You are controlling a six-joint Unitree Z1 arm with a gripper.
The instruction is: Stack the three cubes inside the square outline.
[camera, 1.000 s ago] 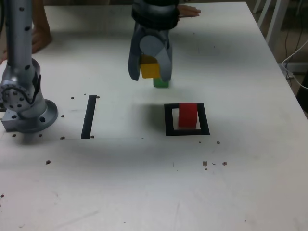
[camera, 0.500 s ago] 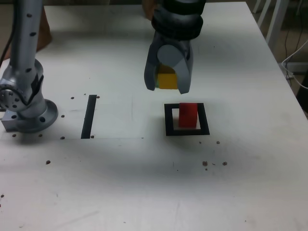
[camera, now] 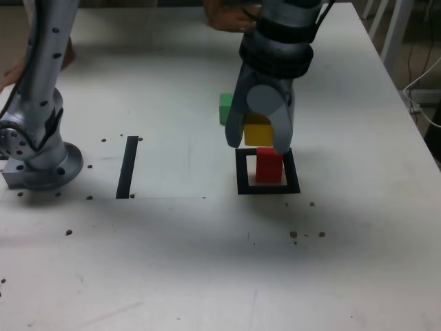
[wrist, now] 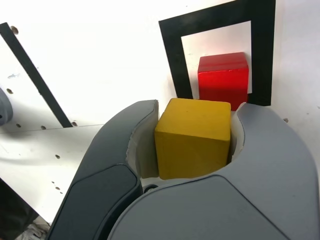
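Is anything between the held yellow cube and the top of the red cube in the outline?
Nothing visible. The pincer holds the yellow cube just above the red cube; the green cube sits behind, clear.

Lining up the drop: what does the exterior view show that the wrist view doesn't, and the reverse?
Only the exterior view shows the green cube on the table behind the end effector, the arm's base and a person's hand at the far edge. Only the wrist view shows both pads pressed on the yellow cube's sides. Both show the yellow cube held, the red cube inside the square outline, and the black strip.
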